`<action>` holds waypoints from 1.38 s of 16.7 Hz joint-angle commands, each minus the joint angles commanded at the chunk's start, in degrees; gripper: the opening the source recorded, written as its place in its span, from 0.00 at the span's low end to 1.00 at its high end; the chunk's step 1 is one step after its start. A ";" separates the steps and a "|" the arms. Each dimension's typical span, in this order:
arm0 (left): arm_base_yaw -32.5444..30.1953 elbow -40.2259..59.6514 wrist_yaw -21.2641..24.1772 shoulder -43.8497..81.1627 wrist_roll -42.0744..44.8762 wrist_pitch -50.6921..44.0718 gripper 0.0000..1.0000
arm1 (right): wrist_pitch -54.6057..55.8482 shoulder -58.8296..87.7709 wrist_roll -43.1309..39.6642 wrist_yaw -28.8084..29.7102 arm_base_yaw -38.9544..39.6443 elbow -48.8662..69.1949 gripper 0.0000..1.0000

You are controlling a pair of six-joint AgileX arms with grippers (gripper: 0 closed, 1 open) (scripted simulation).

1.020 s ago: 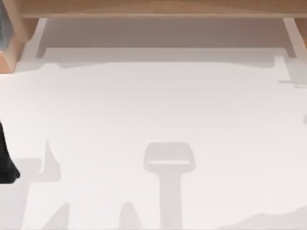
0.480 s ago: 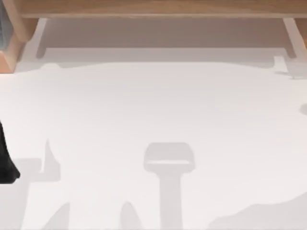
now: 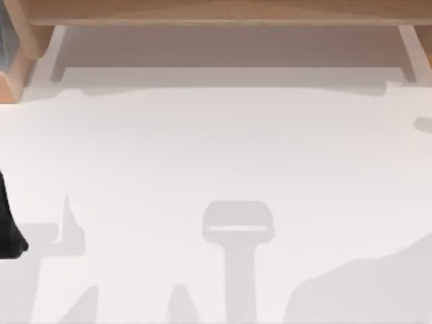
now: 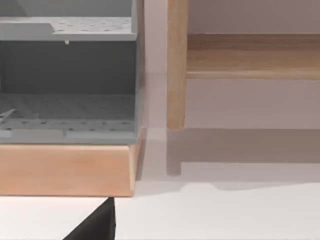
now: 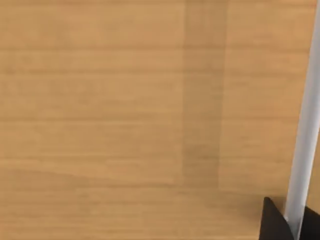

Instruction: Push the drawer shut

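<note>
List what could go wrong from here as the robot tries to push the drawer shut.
1. The right gripper sits very close to a wooden panel, with a pale bar between its fingers. An off-centre push might skew or jam it.
2. The left gripper is parked near the wooden base of the grey shelf unit. Any drift could bump it.

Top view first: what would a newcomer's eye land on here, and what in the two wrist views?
In the top view, the white table carries broad grey shadows, with a wooden shelf along its far edge and the left arm dark at the left edge. The left wrist view shows a grey perforated rack on a wooden base. The right wrist view faces a wood-grain panel at close range.
</note>
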 joint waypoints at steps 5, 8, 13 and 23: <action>0.00 0.00 0.00 0.00 0.00 0.00 1.00 | -0.18 0.09 0.03 0.08 0.07 0.21 0.08; 0.00 0.00 0.00 0.00 0.00 0.00 1.00 | -0.18 0.09 0.03 0.08 0.07 0.21 0.30; 0.00 0.00 0.00 0.00 0.00 0.00 1.00 | -0.18 0.09 0.03 0.08 0.07 0.21 0.68; 0.00 0.00 0.00 0.00 0.00 0.00 1.00 | -0.18 0.09 0.03 0.08 0.07 0.21 1.00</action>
